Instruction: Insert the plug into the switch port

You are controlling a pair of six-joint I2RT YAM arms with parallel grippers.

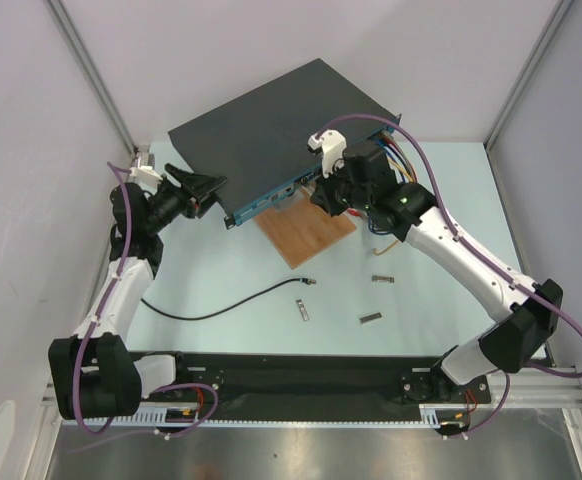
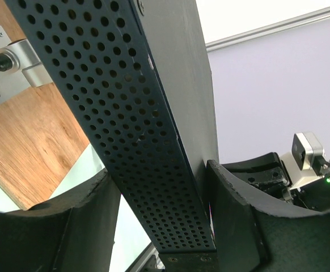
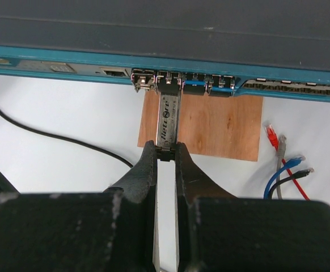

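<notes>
Your right gripper (image 3: pixel 166 153) is not holding the plug. Its jaws are nearly together, pinching the near end of a silver module (image 3: pixel 168 119). The module's far end is sitting at one socket in the row of switch ports (image 3: pixel 196 79) on the blue face (image 3: pixel 51 58). How deep it is seated is not readable from the wrist view. The sockets beside it are small and shadowed, so you cannot tell which are free.

The plug (image 1: pixel 309 283) is lying on the table (image 1: pixel 451 200), just in front of the wooden board (image 3: pixel 221 127) and well apart from both grippers. From above it is showing only as a tiny pale tip ending the black cable (image 1: pixel 201 318), and its shape is too small to make out.

Your left gripper (image 1: pixel 211 190) is spread wide, with its fingers (image 2: pixel 68 226) pressing on either side of the dark-grey box (image 1: pixel 261 125) at its left corner. The perforated side wall is filling the left wrist view and hiding most of the table.

Three more silver sticks (image 1: pixel 371 318) are lying loose on the table. Red, blue and grey cable ends (image 3: pixel 278 153) are resting to the right of the board, and their far lengths are cut off by the gripper body.
</notes>
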